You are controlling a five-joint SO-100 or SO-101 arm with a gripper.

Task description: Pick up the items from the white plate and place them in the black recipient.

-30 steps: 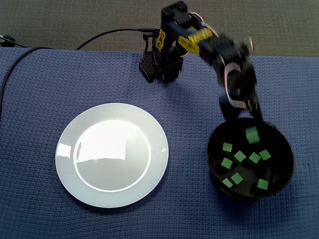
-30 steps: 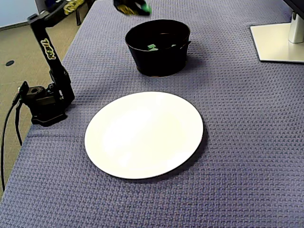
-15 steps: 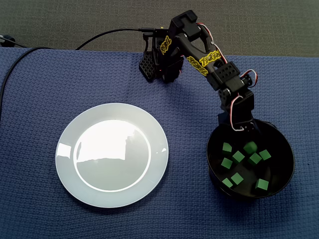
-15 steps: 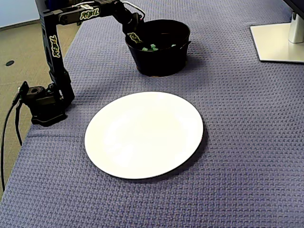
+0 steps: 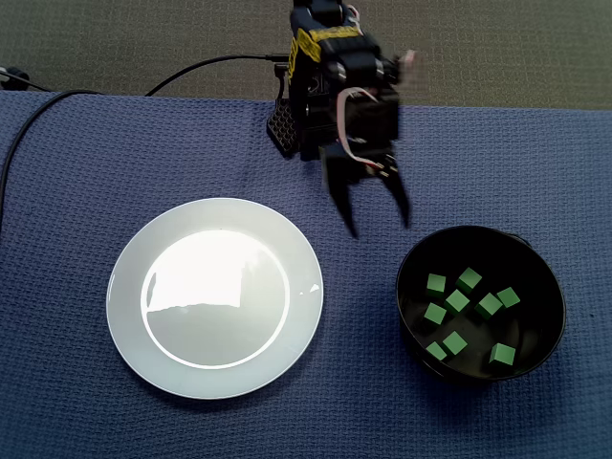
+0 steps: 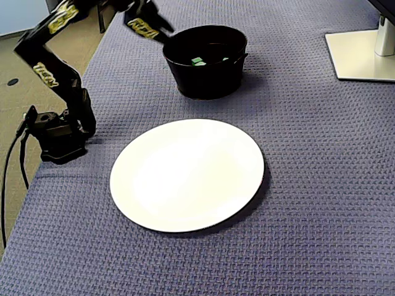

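Note:
The white plate (image 5: 215, 296) (image 6: 188, 174) lies bare on the blue cloth in both fixed views. The black bowl (image 5: 545, 287) (image 6: 207, 77) holds several green cubes (image 5: 458, 300) (image 6: 197, 61). My gripper (image 5: 379, 228) (image 6: 162, 32) hangs open and empty above the cloth, between the plate and the bowl, just left of the bowl's rim in a fixed view. Its two dark fingers (image 5: 346, 206) are spread apart, nothing between them.
The arm's base (image 5: 306, 124) (image 6: 57, 132) stands at the cloth's edge, with a black cable (image 5: 57, 100) trailing away from it. A white monitor stand (image 6: 364, 52) sits on the cloth beyond the bowl in a fixed view.
A green cube dropped from the gripper into the bowl. The gripper then lifted and swung away from over the bowl towards the plate side, open and empty.

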